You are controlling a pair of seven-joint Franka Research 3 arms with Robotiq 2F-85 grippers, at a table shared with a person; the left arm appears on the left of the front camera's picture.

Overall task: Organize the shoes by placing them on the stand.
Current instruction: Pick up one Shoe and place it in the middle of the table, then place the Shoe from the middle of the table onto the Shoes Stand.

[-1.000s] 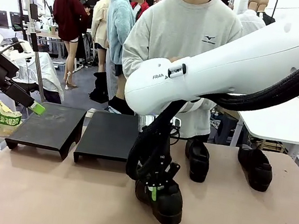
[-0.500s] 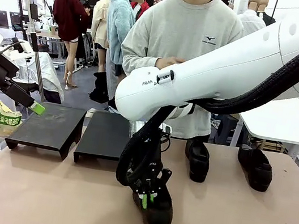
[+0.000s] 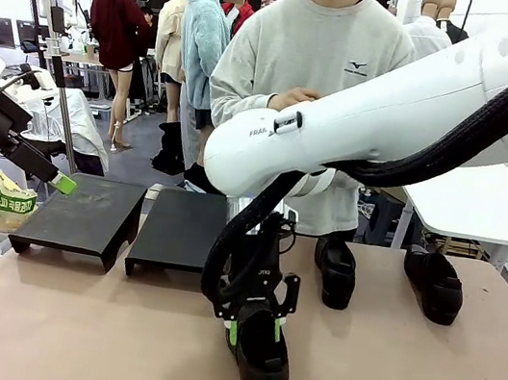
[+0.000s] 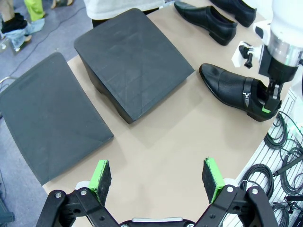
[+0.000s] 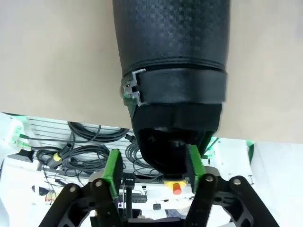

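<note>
One black shoe (image 3: 260, 367) lies on the table near the front, heel toward the camera. My right gripper (image 3: 253, 331) stands over its heel, open, a green pad on each side; in the right wrist view the heel (image 5: 175, 142) sits between the fingers (image 5: 113, 170) with a gap at the left pad. Two more shoes (image 3: 333, 272) (image 3: 433, 283) rest at the far right. The stand's two black platforms (image 3: 80, 210) (image 3: 180, 226) are bare. My left gripper (image 4: 156, 176) hangs open above the table beside the platforms (image 4: 132, 61), also seen at the left edge (image 3: 56, 178).
A person in a grey sweatshirt (image 3: 306, 52) stands at the far side, hands close to the body. A snack bag (image 3: 6, 202) lies in a clear bin off the left edge. Cables (image 4: 284, 137) hang beyond the table's near edge.
My right arm shifted the shoe left and turned its heel toward the front. It set the shoe on the table, and the jaws spread off the heel.
</note>
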